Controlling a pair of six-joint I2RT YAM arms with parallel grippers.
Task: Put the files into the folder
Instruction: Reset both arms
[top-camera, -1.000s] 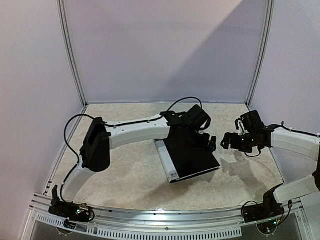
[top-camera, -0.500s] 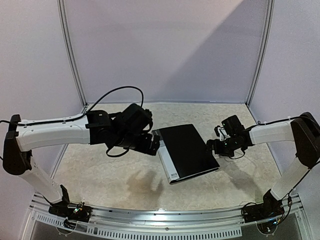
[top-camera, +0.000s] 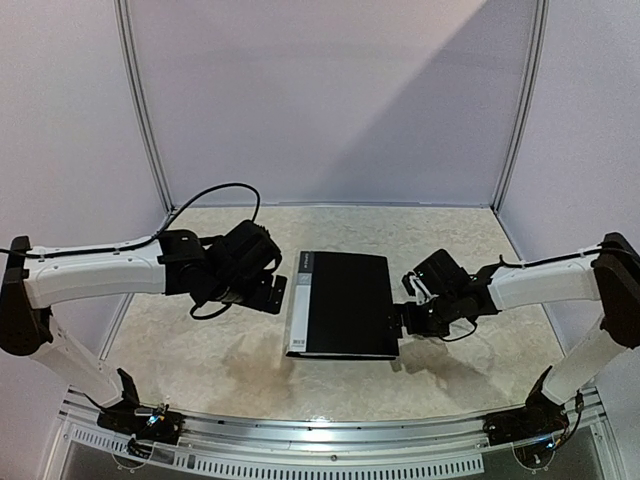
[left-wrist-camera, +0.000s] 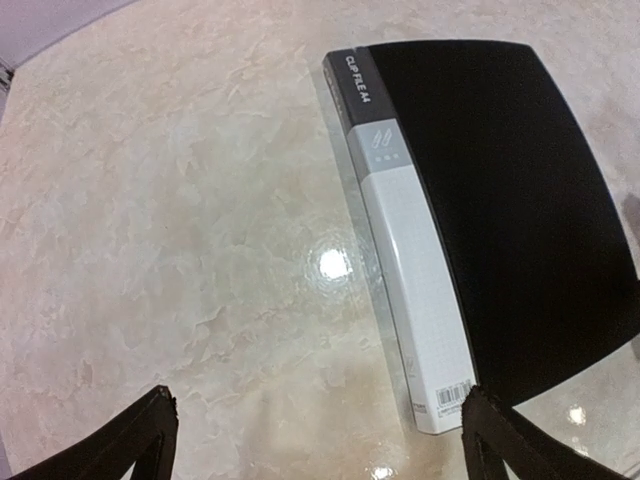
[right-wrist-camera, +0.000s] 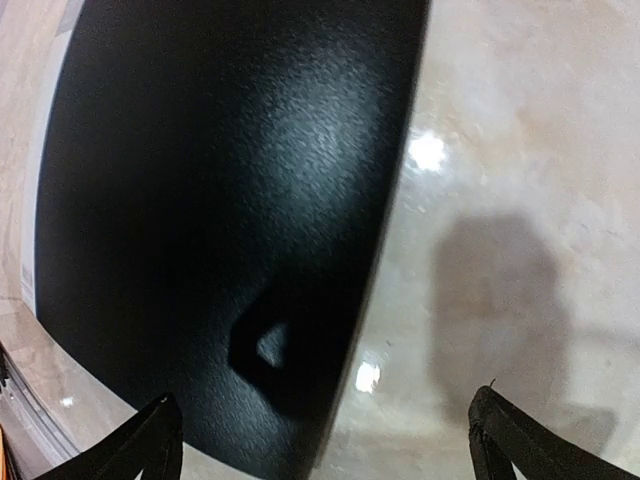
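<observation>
Bench of pale marbled beige carries the whole scene, and both arms reach in over it from either side, the right one low above the surface, the left one well above it

Left fingers stand spread as wide as they go, with nothing between them. In the top view they hang just beside the left edge of the folder, level with its middle. The left wrist view shows bare bench between the two tips, and one tip lies over the near corner of the spine. That tip does not touch it

Right fingers are spread just as wide and grip nothing. They sit at the folder's right edge, towards its near corner. One tip is over the black cover, the other is over the bench beside it, and the cover's edge runs between them (contact with the cover cannot be told from either view). Their shadow falls on the cover and on the bench

The folder itself lies flat and closed at mid-bench, black cover up, long sides running near to far. Its spine faces the left arm and bears a white label, with a barcode at the near end and a dark band at the far end

Behind it the bench runs on to the pale back wall
</observation>
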